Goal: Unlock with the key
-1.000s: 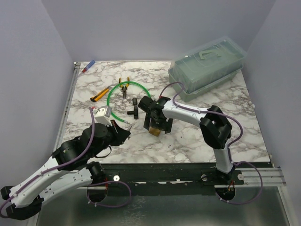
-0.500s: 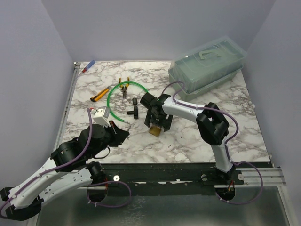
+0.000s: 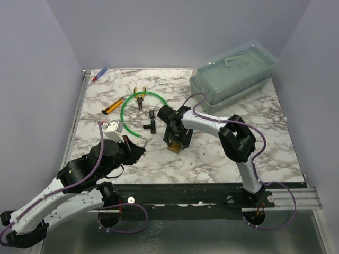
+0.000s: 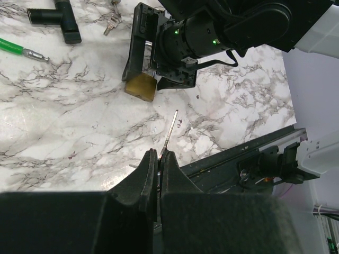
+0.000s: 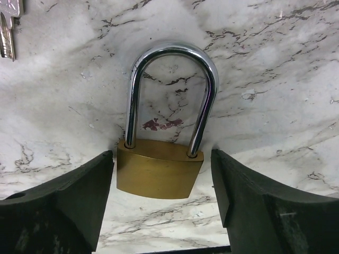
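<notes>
Because the lock must be kept from sliding before anything can be pushed into it, the right claw [image 5: 161, 159] straddles the brass padlock [image 5: 159, 174]. The padlock lies flat on the marble surface [image 3: 212, 159] with its steel shackle shut and pointing away from the claw. The claw's two fingers [image 5: 63, 201] stand spread, one just beside each side of the brass body, and nothing is clamped yet. The left claw [image 4: 160, 156] is pressed together on the key [image 4: 170, 127]. It pinches the head so that the thin blade sticks out ahead, edge-on, aimed roughly toward the padlock but well apart from it. That grip leaves the blade free to enter the keyhole. The keyhole is probably in the end of the body opposite the shackle, though it cannot be seen. A spare key [image 5: 8, 24] lies on the marble beyond the shackle.
</notes>
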Controlling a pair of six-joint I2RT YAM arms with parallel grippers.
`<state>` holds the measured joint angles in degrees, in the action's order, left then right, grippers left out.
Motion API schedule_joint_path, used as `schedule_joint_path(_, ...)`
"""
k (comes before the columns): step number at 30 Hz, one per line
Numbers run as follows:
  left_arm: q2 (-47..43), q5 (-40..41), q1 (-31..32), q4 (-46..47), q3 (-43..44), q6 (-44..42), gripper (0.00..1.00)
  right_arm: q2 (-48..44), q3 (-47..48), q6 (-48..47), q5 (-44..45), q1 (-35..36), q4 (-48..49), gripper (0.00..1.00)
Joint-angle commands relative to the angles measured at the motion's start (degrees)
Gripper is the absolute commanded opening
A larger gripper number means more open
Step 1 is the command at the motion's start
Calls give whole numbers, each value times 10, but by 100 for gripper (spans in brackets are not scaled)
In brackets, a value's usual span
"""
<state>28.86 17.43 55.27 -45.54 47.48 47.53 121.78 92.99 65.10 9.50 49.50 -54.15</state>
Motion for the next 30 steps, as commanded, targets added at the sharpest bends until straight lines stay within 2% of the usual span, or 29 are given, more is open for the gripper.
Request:
schedule_joint_path(1, -2, 13, 3, 2, 7, -8, 0, 18, 10, 13, -12, 1, -5, 75)
schedule_joint_path(4, -3, 14, 3, 2, 7, -8, 0, 17, 6, 16, -11, 1, -3, 66)
schedule_joint_path(7, -2, 14, 3, 2, 7, -8, 0, 12, 0, 20, -8, 1, 2, 51)
schedule_joint_path(15, 4, 15, 3, 2, 7, -8, 0, -19, -37, 9, -12, 1, 43, 37)
schedule_joint_path(16, 4, 15, 3, 2, 7, -8, 0, -30, -51, 5, -19, 1, 63, 33)
schedule_joint_path(18, 6, 16, 3, 1, 7, -8, 0, -56, -83, -3, -31, 1, 103, 16)
schedule_joint_path(21, 8, 17, 3, 1, 7, -8, 0, -80, -111, -9, -37, 1, 139, 2)
schedule_joint_path(30, 20, 18, 3, 2, 5, -8, 0, -110, -118, -29, -12, 1, 134, 0)
